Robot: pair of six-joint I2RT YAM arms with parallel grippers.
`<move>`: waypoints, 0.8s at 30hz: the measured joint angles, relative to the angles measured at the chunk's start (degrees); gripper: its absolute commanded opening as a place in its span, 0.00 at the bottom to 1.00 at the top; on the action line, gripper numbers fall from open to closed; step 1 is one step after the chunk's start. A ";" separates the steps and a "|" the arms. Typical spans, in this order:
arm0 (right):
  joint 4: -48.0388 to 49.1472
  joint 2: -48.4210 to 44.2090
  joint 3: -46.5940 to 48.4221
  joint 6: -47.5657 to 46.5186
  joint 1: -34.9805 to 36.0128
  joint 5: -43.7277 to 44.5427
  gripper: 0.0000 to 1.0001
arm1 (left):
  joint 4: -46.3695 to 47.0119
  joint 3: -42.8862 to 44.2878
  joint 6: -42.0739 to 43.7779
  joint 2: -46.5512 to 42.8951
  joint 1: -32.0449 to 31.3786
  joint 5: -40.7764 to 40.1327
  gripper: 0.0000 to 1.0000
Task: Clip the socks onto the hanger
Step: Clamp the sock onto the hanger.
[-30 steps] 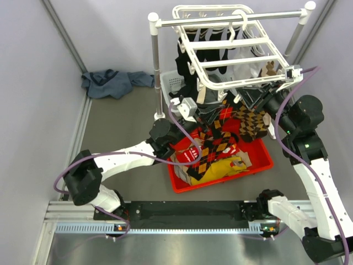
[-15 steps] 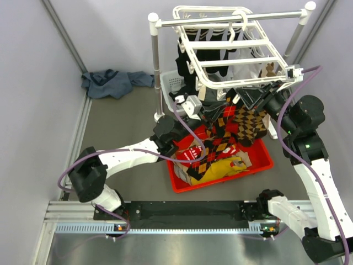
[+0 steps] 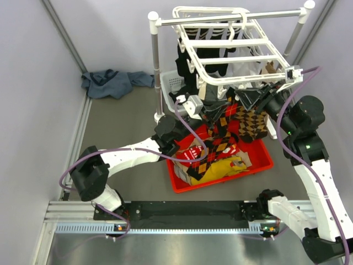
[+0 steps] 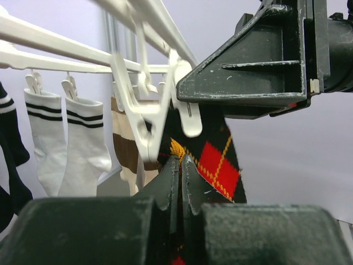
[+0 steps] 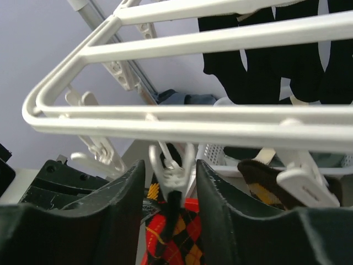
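My left gripper [image 4: 181, 160] is shut on the top of a black argyle sock with red and orange diamonds [image 4: 218, 160] and holds it up under the white hanger [image 3: 231, 49]. In the top view the left gripper [image 3: 212, 113] lifts this sock [image 3: 222, 132] from the red tray. My right gripper [image 5: 171, 176] is open, one finger on each side of a white clip [image 5: 174, 165] that hangs from the hanger's front bar [image 5: 193, 124]. The sock's top edge [image 5: 176, 237] sits in that clip's mouth. A brown argyle sock [image 3: 253, 121] hangs clipped to the right.
The hanger hangs from a metal rod [image 3: 220, 19] on grey posts. White striped socks [image 4: 71, 143] and black socks hang from other clips. The red tray [image 3: 265, 160] holds more argyle socks and a yellow item. A white basket [image 3: 174, 83] and blue cloth [image 3: 113, 83] lie behind.
My left gripper has moved slightly right with the black and red sock, up to the clip. My right gripper has shifted slightly left around that clip.
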 measured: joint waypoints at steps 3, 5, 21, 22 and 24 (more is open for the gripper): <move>-1.14 -0.31 0.00 -0.59 0.00 0.63 0.51 | 0.02 0.09 0.00 0.09 -0.02 0.02 0.09; -1.77 -0.57 0.00 -0.98 0.00 1.31 0.52 | 0.07 0.22 -0.09 0.13 0.00 0.02 0.16; -2.51 -1.88 -1.01 -4.13 0.00 10.01 0.61 | -5.81 -2.08 2.51 -4.28 0.04 -2.34 0.67; -2.47 -1.86 -1.20 -4.15 0.00 10.43 0.61 | -6.60 -2.08 3.21 -5.01 0.07 -2.60 0.71; -2.58 -1.86 -1.31 -4.26 0.00 11.15 0.62 | -8.02 -2.05 4.52 -6.32 0.07 -3.04 0.74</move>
